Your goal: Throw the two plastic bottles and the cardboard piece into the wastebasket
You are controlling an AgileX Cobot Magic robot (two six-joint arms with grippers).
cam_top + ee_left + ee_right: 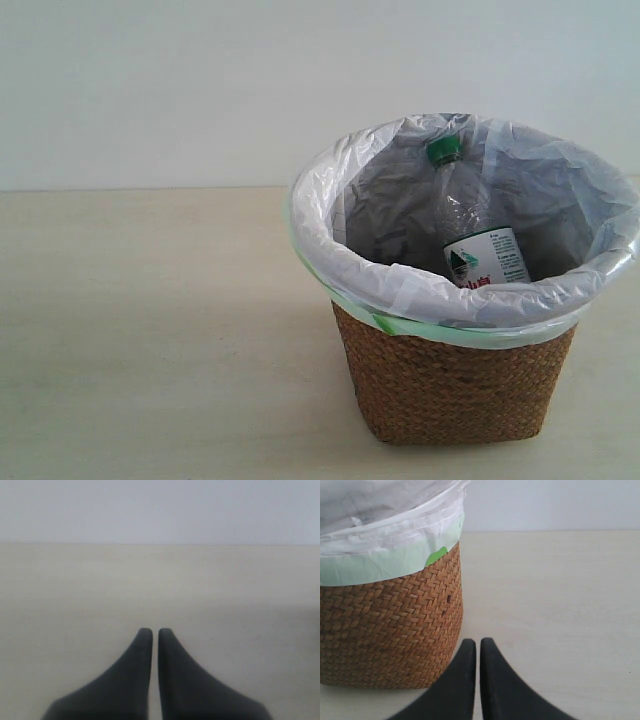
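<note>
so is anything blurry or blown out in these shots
Exterior view: soft, even light, the white bag nearly washed out along the wastebasket rim, only a faint shadow on the table. Left wrist view: the dark jaws are soft-edged. Right wrist view: jaws blurred too, wicker weave crisp.

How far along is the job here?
The green-capped bottle sits inside the wastebasket, so that one looks done. Nothing is in hand: the left pincer and right pincer are both shut and empty. The black-capped bottle and cardboard piece show in no view; they may lie hidden deeper in the basket, so what remains is unclear.
</note>
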